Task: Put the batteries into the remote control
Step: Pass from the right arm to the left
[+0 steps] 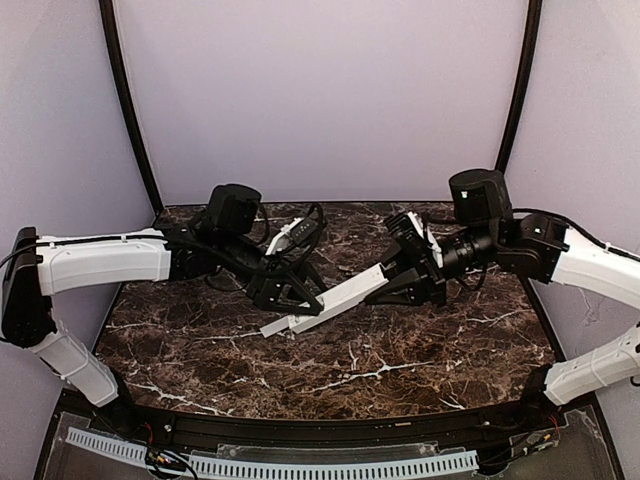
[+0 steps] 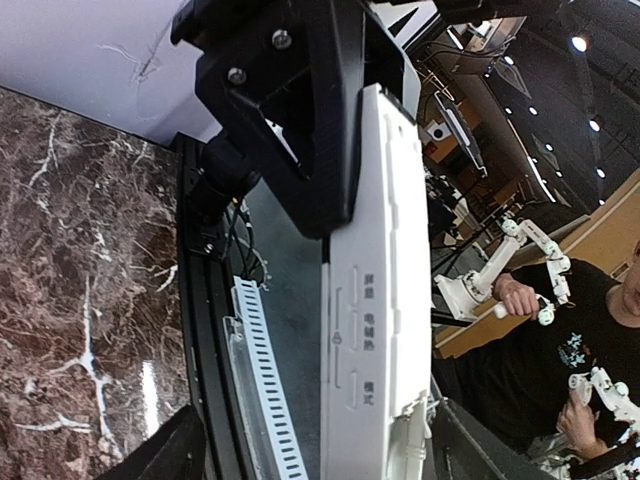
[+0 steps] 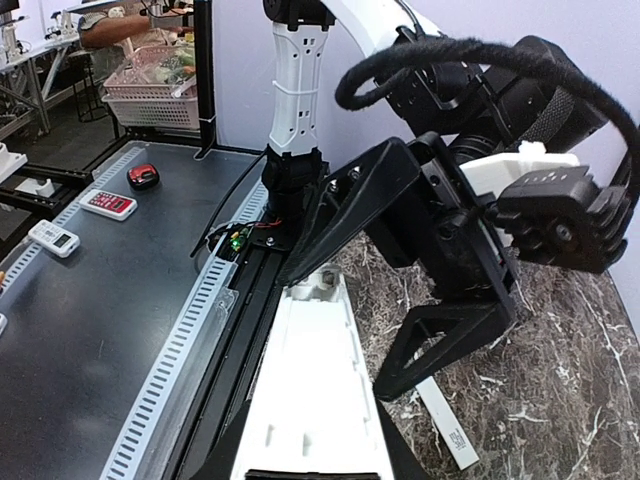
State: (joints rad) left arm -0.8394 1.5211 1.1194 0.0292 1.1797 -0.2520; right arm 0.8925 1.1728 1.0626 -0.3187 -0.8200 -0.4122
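Observation:
The remote control (image 1: 345,298) is a white bar held slanted above the marble table (image 1: 420,370). My right gripper (image 1: 402,283) is shut on its upper right end; in the right wrist view the jaws (image 3: 310,468) clamp it near the dark grey section, and its hollow open back (image 3: 312,400) faces the camera. My left gripper (image 1: 295,298) is open around the lower left end; one finger (image 3: 345,215) touches the tip and the other (image 3: 450,340) stands apart. In the left wrist view the remote (image 2: 375,300) runs between my spread fingers (image 2: 175,450). No batteries show.
A thin flat white strip (image 1: 275,327) lies on the table under the remote's low end; it also shows in the right wrist view (image 3: 445,432). A slotted white cable duct (image 1: 270,463) runs along the near edge. Small remotes (image 3: 108,204) lie on a dark bench beyond.

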